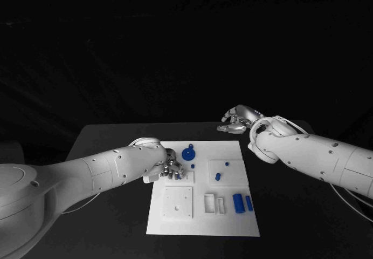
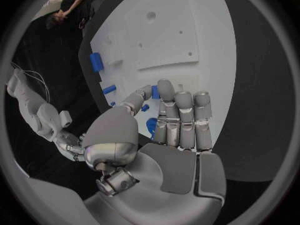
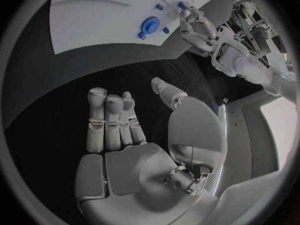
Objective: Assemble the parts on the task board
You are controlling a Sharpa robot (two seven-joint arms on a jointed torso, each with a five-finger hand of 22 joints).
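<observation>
Left hand (image 1: 170, 166): you are seeing it lying over the white board's (image 1: 233, 221) left edge, near the far left corner, palm down; in the left wrist view (image 2: 164, 130) its fingers are lying side by side, bent and pointing down at the board, and whether they are pinching anything you cannot tell.
Right hand (image 1: 237, 120): you are seeing it hanging over the black desk (image 1: 109, 135) just past the board's far right corner, well apart from every blue piece; in the right wrist view (image 3: 134, 135) its fingers are resting partly bent and loosely apart, holding nothing.
Board: it is lying in the middle of the desk, long side running from the far edge toward the near edge.
Blue disc (image 1: 188, 154): it is sitting near the board's far edge, just right of the left hand's fingertips; you are also seeing it in the right wrist view (image 3: 150, 23).
Small blue pegs: one (image 1: 218, 176) is standing near the board's middle, another (image 1: 225, 161) is sitting just beyond it toward the far right.
Blue cylinders: two are lying side by side near the board's right edge, one thick (image 1: 239, 203), one thinner (image 1: 249, 203), toward the near right corner.
Square plate (image 1: 178, 202): it is lying flat on the board's near left part, white like the board, with a small hole in it.
</observation>
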